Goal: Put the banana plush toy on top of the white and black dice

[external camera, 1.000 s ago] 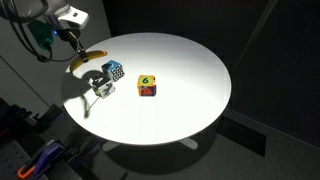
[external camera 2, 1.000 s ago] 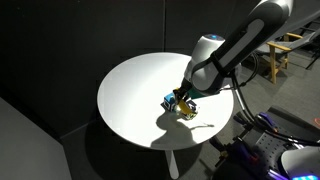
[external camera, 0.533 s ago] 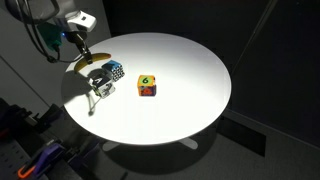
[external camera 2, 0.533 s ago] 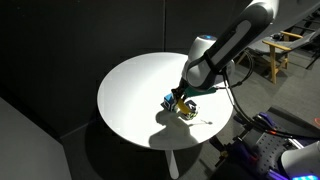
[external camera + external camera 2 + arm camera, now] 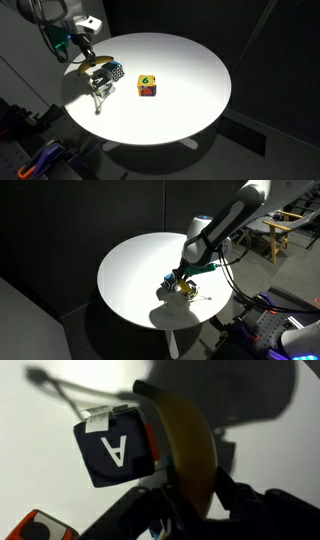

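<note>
White table (image 5: 190, 60) is lying open rightward in an exterior view; near its left rim the gripper (image 5: 89, 60) is clamping the banana plush toy (image 5: 97, 66) beside the white and black dice (image 5: 100, 87). Wrist view: toy is crowding a lettered cube (image 5: 115, 452).

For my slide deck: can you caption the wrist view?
Gripper holds the banana plush toy close to a dark cube marked A, over a white table.

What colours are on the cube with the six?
The cube is red and yellow, clearest in an exterior view.
</note>
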`<state>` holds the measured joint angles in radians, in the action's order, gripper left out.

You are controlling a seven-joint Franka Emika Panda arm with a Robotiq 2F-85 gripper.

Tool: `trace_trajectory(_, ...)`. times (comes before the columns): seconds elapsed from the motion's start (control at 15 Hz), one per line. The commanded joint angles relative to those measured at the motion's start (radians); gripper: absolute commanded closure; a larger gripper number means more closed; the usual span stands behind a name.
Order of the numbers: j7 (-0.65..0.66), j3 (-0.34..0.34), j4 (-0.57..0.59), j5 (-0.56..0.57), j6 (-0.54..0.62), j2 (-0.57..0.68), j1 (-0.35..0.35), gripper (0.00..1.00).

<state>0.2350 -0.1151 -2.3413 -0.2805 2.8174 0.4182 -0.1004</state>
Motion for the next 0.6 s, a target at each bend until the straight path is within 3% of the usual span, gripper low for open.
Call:
trace_trajectory(0.0,-0.040,0.016,0.041,0.040,-0.049,0.019,0.011,0.84)
trace_trajectory(0.53,-0.057,0.055,0.073,0.123,-0.073,0.051,-0.001,0.84)
